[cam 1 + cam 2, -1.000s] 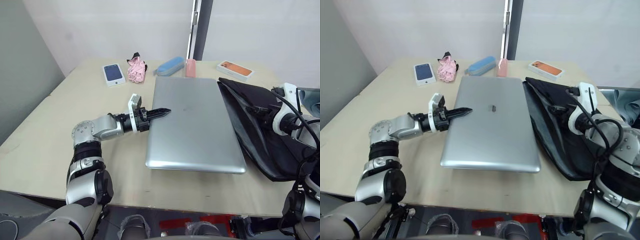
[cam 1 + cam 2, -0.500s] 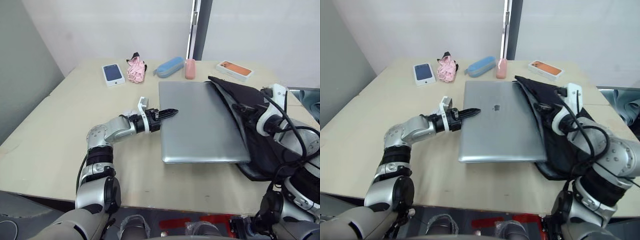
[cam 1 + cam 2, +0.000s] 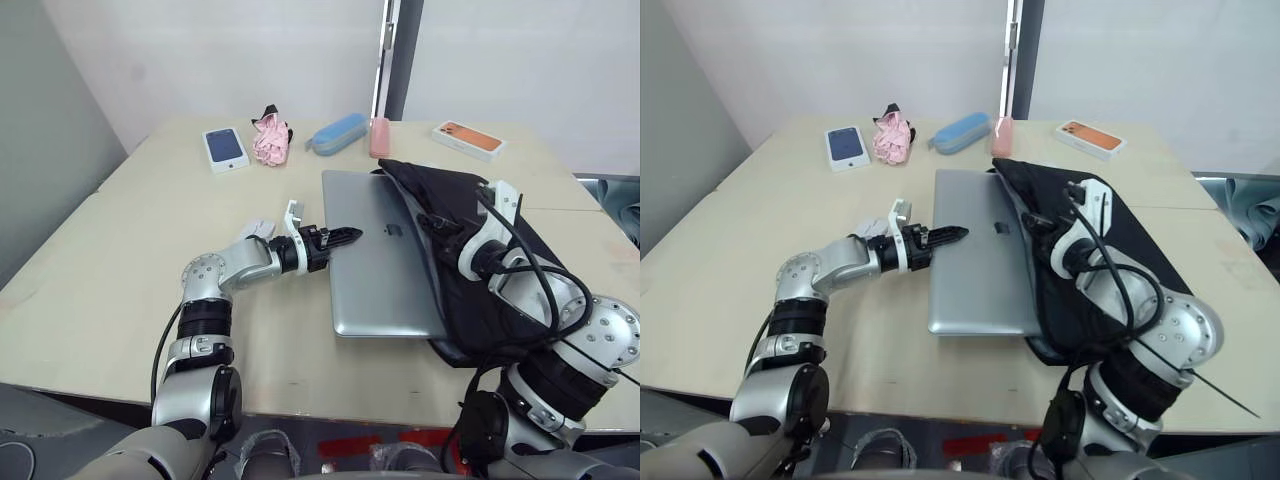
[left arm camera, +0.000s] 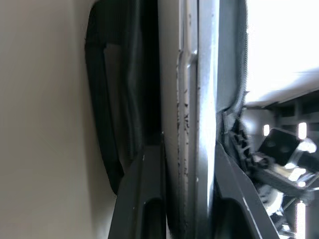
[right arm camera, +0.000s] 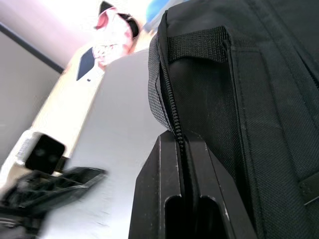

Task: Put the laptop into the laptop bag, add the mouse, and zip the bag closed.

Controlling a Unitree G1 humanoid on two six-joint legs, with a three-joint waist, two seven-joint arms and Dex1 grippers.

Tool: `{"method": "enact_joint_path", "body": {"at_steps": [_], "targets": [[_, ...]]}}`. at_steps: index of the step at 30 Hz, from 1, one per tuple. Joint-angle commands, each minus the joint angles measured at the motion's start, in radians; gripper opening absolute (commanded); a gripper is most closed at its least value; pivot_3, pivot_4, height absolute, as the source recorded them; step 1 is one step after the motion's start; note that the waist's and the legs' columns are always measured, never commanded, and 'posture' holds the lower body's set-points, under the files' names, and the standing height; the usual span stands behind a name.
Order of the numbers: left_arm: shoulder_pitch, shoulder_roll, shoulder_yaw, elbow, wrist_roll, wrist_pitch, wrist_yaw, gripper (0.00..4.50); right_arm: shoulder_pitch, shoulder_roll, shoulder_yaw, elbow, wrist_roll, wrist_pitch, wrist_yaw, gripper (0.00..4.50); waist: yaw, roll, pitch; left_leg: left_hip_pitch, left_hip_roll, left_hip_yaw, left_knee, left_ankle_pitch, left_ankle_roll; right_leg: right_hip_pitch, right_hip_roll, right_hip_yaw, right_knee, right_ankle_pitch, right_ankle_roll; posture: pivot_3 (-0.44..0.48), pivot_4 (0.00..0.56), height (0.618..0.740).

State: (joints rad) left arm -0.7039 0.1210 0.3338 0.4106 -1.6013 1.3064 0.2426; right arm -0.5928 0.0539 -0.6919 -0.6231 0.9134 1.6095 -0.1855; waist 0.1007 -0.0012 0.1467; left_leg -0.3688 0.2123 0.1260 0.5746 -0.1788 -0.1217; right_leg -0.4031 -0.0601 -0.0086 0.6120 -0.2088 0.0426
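The left gripper [image 3: 345,236] lies low over the table [image 3: 120,260], its two black fingers closed on the left edge of the laptop [image 3: 375,265] — the left wrist view shows the thin silver edge clamped between them, one finger above the lid and one below. The laptop is held roughly level above the middle of the table with its lid shut and its small dark logo facing up. Its right part is already inside the mouth of the laptop bag [image 3: 500,270], while the left part is held bare above the table.

The right gripper [image 3: 1040,222] is at the open edge of the bag, over the laptop's lid. In the right wrist view its fingers are pressed together on the zip edge of the black fabric, holding the upper flap raised off the lid just beside a short webbing handle. The bag spreads out to the right of the laptop, towards the table's right edge.

Along the far side of the table stand a dark phone box [image 3: 227,148], a crumpled pink cloth [image 3: 272,138], a blue case [image 3: 337,132], a small pink object [image 3: 380,137] — what it is I cannot tell — and an orange phone box [image 3: 469,139]. All of them are well apart from the grippers, though the small pink object sits near the far corner of the bag.
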Motion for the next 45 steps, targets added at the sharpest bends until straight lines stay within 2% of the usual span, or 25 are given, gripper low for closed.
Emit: {"method": "enact_joint_path", "body": {"at_steps": [1,4,7,11,16,20,25,33,41,45], "targets": [[-0.017,-0.003,-0.008,-0.086,-0.011,-0.002,-0.097,0.39,-0.016,0.048,0.007,-0.053,0.068,0.005,-0.043,0.04,0.000,0.000,0.000,0.000,0.000,0.000,0.000,0.000,0.000,0.000,0.000,0.000,0.000,0.000,0.000,0.000,0.150,0.740],[-0.012,0.002,-0.019,-0.090,0.010,-0.002,-0.121,0.39,-0.015,0.070,0.003,-0.052,0.096,0.005,-0.076,0.04,0.000,0.000,0.000,0.000,0.000,0.000,0.000,0.000,0.000,0.000,-0.001,0.000,0.000,0.000,0.000,0.000,0.150,0.740],[-0.001,-0.006,-0.032,-0.094,0.039,-0.008,-0.147,0.39,-0.004,0.183,0.010,-0.055,0.143,0.005,-0.138,0.04,0.000,0.001,0.000,0.000,0.000,0.000,0.000,0.000,-0.001,0.000,-0.001,0.000,0.000,0.000,0.001,0.000,0.150,0.740],[0.000,-0.012,-0.035,-0.094,0.067,-0.014,-0.170,0.39,0.004,0.242,0.017,-0.044,0.207,-0.007,-0.211,0.04,0.000,0.001,0.000,0.000,0.000,0.000,0.000,0.000,-0.001,0.000,-0.001,0.000,0.000,0.000,0.001,0.000,0.150,0.740],[0.001,-0.040,-0.021,-0.094,0.088,-0.040,-0.170,0.39,0.049,0.266,0.081,0.015,0.416,-0.159,-0.402,0.04,-0.001,0.001,-0.001,0.000,0.000,0.000,0.000,-0.001,-0.002,0.000,-0.001,0.000,0.000,0.000,0.001,0.000,0.150,0.740],[0.010,-0.088,-0.007,-0.103,0.066,-0.076,-0.136,0.39,0.135,0.174,0.238,0.068,0.634,-0.343,-0.581,0.04,-0.002,0.002,-0.001,0.000,0.000,0.000,0.000,-0.003,-0.006,0.000,-0.002,0.000,0.000,0.000,0.001,0.000,0.150,0.740],[0.020,-0.102,-0.006,-0.101,0.030,-0.058,-0.105,0.39,0.177,0.021,0.374,0.092,0.787,-0.518,-0.682,0.04,-0.004,0.002,-0.001,0.000,0.000,-0.001,0.000,-0.003,-0.006,0.000,-0.002,0.000,0.000,0.000,0.002,0.000,0.150,0.740],[0.017,-0.093,-0.041,-0.081,0.098,-0.017,-0.146,0.39,0.190,-0.151,0.517,0.098,0.895,-0.709,-0.700,0.04,-0.002,0.002,-0.001,-0.001,-0.001,-0.001,0.001,-0.003,-0.006,0.000,-0.003,0.000,0.000,0.001,0.004,0.000,0.150,0.740],[0.009,-0.120,-0.079,-0.104,0.252,-0.098,-0.204,0.39,0.203,-0.230,0.595,0.086,0.937,-0.834,-0.692,0.04,-0.003,0.001,-0.001,-0.002,-0.002,-0.001,0.002,-0.003,-0.006,0.000,-0.003,0.000,0.000,0.001,0.004,0.000,0.150,0.740],[0.008,-0.143,-0.080,-0.118,0.288,-0.120,-0.215,0.39,0.205,-0.262,0.619,0.086,0.946,-0.868,-0.684,0.04,-0.004,0.001,-0.001,-0.002,-0.002,-0.001,0.002,-0.003,-0.006,0.000,-0.003,0.000,0.000,0.001,0.004,0.000,0.150,0.740]]}}
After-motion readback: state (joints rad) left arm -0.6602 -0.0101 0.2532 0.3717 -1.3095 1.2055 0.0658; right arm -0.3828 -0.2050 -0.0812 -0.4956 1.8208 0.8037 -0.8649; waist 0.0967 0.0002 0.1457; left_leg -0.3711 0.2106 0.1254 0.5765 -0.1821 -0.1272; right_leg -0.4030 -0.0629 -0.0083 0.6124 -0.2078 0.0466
